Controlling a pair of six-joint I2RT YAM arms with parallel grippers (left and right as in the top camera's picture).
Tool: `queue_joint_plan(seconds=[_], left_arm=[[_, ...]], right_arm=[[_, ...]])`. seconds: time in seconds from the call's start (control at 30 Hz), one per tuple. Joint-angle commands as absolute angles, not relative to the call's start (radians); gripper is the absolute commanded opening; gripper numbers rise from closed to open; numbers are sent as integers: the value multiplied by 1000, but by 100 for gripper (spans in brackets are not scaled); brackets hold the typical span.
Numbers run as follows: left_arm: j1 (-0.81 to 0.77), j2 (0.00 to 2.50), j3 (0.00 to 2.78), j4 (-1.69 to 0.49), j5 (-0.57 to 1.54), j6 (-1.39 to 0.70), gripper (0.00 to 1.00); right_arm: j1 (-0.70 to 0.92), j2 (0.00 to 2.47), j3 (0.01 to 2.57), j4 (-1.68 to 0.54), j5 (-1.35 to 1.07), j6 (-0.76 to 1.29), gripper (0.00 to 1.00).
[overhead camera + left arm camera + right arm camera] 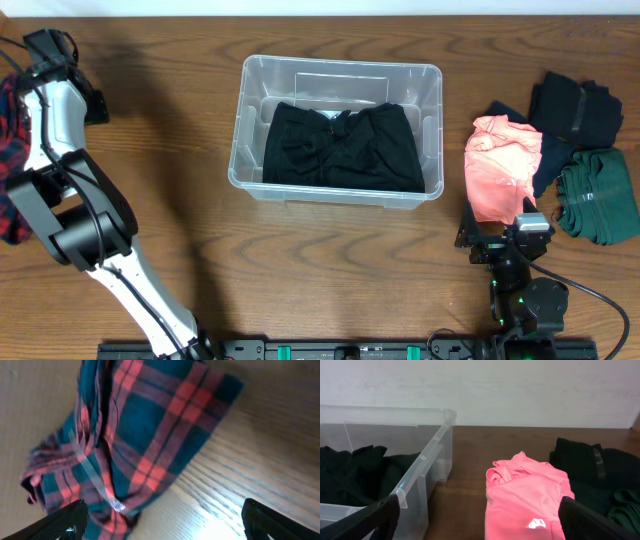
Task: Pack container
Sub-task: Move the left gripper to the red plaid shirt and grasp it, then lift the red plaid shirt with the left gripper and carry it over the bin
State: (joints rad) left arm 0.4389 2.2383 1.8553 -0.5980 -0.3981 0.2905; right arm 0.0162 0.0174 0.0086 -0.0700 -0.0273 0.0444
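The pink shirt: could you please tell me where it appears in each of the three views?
Overhead: the pink shirt lies right of centre, between the container and the dark clothes.
Left wrist: not in it; this view shows only a plaid cloth on the table.
Right wrist: low centre.
Shared landmark: the container, in the middle of the overhead view and at the left of the right wrist view.

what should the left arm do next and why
Probably lower the left pincer onto the plaid shirt and close. It is open right over the shirt, which lies outside the bin holding a black garment.
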Motion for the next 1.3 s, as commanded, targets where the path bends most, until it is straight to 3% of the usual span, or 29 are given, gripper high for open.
queue_joint_plan(seconds=[0.0, 0.9, 1.03, 1.13, 1.27], left_arm=[[450, 2296, 1851, -576, -449, 356, 98], [537, 2453, 1851, -396, -511, 434, 97], [537, 2467, 1851, -360, -525, 432, 86], [537, 2467, 1851, -329, -546, 391, 68], [537, 2467, 1851, -320, -563, 360, 35]], right_arm=[[23, 14, 6, -72, -27, 55, 99], [24, 14, 6, -72, -27, 55, 99], [24, 14, 6, -72, -27, 55, 99], [23, 14, 6, -72, -27, 55, 99], [23, 14, 6, -72, -27, 55, 99]])
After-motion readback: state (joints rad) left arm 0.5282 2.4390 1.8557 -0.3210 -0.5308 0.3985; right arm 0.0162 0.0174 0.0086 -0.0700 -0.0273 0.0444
